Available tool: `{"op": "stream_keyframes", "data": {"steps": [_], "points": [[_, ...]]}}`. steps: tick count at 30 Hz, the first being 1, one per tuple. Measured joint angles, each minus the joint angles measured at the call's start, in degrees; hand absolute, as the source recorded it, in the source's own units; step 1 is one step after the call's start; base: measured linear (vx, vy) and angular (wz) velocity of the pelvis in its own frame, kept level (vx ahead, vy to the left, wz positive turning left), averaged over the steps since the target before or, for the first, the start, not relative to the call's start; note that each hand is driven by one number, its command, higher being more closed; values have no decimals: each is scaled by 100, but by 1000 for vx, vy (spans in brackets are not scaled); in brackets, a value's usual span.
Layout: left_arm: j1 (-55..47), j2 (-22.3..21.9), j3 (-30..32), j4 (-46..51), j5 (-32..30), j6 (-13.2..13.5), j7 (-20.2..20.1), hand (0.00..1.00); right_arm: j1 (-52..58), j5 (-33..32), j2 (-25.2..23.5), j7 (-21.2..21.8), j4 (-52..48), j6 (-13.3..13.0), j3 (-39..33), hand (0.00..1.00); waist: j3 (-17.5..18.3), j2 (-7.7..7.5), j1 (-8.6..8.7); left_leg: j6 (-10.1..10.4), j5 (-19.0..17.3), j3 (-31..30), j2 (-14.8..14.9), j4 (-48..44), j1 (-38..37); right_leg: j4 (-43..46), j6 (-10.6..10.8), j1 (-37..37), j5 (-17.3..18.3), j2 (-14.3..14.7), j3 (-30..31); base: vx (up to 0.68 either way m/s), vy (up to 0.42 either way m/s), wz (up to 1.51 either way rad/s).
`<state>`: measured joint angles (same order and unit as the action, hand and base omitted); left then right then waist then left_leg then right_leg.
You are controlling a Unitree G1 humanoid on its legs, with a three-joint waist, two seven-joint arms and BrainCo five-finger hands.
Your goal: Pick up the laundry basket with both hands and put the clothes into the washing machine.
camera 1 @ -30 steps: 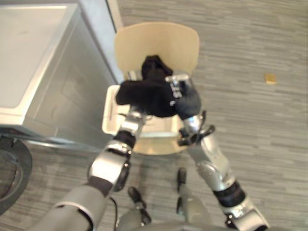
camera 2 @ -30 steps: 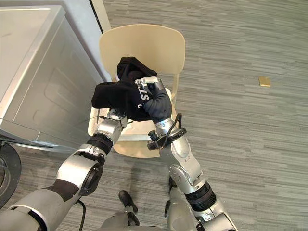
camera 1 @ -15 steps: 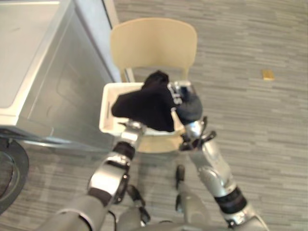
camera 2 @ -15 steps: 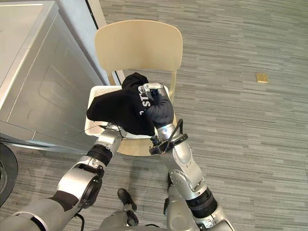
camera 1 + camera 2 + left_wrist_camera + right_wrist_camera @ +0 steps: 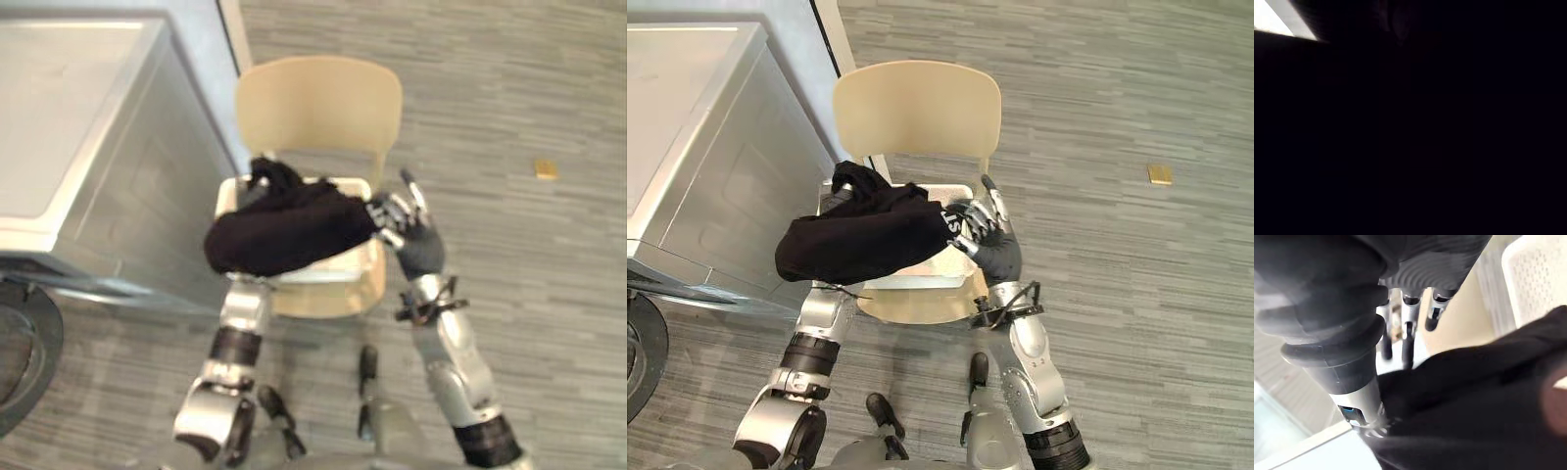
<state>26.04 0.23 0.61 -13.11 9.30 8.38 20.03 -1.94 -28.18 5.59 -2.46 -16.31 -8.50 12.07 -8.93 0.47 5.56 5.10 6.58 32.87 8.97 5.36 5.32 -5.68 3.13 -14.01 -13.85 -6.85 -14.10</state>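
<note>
The white laundry basket [image 5: 917, 282] sits on the beige chair [image 5: 916, 108] beside the washing machine [image 5: 686, 117], with a black garment [image 5: 857, 240] above it. Our left hand lies hidden under that cloth, so we cannot tell its grip; our right hand [image 5: 986, 241] is at the basket's right edge, fingers spread loosely against the garment's end

Matt black cloth garment [image 5: 862, 240]; white perforated plastic basket [image 5: 921, 277]; smooth pale wood-look chair [image 5: 916, 108].
</note>
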Motion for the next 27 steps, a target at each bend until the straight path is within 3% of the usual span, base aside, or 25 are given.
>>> {"op": "stream_keyframes", "data": {"steps": [4, 9, 13, 19, 27], "points": [[-705, -75, 360, 784, 30, 120, -134, 100, 267, 426, -171, -5, 28, 7, -632, 0, 121, 152, -18, 18, -20, -38, 15, 1, -220, 0, 40, 263, 42, -1, -65, 21, -4, 5], [-1426, -67, 864, 1721, 130, 251, -281, 100, 617, 904, -312, -142, 27, 5, -1571, 0, 461, 191, -36, 35, -79, -125, 53, 9, -382, -3, 72, 500, 166, -9, -209, 14, -13, 14], [-1865, -71, 1117, 2180, 135, 337, -385, 100, 859, 1082, -369, -260, 23, 6, -1881, 0, 620, 225, -160, 35, -85, -145, 95, 40, -484, -8, 53, 628, 223, 18, -259, 1, -24, 4], [-2584, -339, 1289, 2780, 136, 340, -599, 100, 1138, 1098, -588, -252, -213, 10, -1879, 0, 858, 305, -336, 53, -75, -159, 201, 38, -523, -19, 41, 695, 275, 69, -324, 7, -31, 3], [-2997, -431, 1304, 3189, 142, 332, -749, 100, 1149, 1099, -692, -229, -207, 26, -1580, 0, 966, 319, -382, 87, -54, -151, 361, -31, -612, -21, -46, 864, 354, 177, -492, 30, -30, 6]]}}
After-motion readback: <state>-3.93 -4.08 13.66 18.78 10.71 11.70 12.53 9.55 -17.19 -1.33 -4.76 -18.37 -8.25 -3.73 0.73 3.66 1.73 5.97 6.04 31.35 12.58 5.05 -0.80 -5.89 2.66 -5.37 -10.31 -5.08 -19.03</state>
